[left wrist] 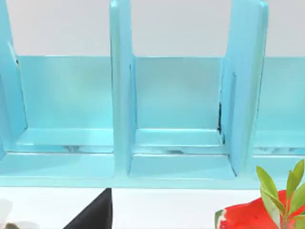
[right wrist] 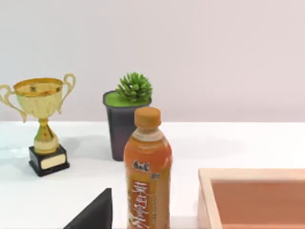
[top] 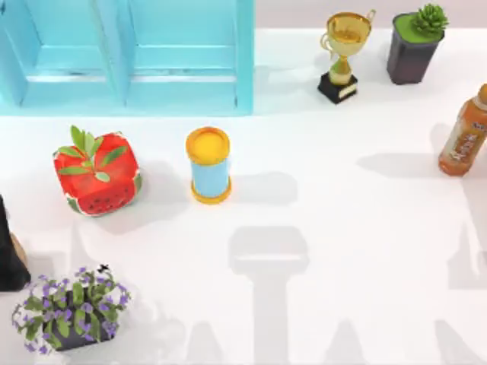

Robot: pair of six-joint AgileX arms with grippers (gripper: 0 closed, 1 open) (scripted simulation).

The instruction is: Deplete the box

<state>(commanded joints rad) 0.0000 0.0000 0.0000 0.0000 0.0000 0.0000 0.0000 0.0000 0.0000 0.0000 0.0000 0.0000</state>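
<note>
A shallow wooden box (right wrist: 206, 200) with a pale rim and a reddish-brown inside stands beside an orange tea bottle (right wrist: 147, 176) in the right wrist view. I cannot see anything inside the box from this angle. The same bottle (top: 464, 135) stands upright at the table's right edge in the top view. A black part of my right gripper (right wrist: 95, 212) pokes in low, short of the bottle. My left arm (top: 9, 251) sits at the table's left edge, and a black part of its gripper (left wrist: 95, 212) faces the blue shelf unit (left wrist: 119, 95).
The blue shelf unit (top: 129, 53) spans the back left. A watermelon-patterned cube (top: 97, 173) and a blue can with yellow ends (top: 208, 165) stand mid-left. A purple-flowered plant (top: 70, 308) is front left. A gold trophy (top: 344, 55) and a potted succulent (top: 415, 42) stand back right.
</note>
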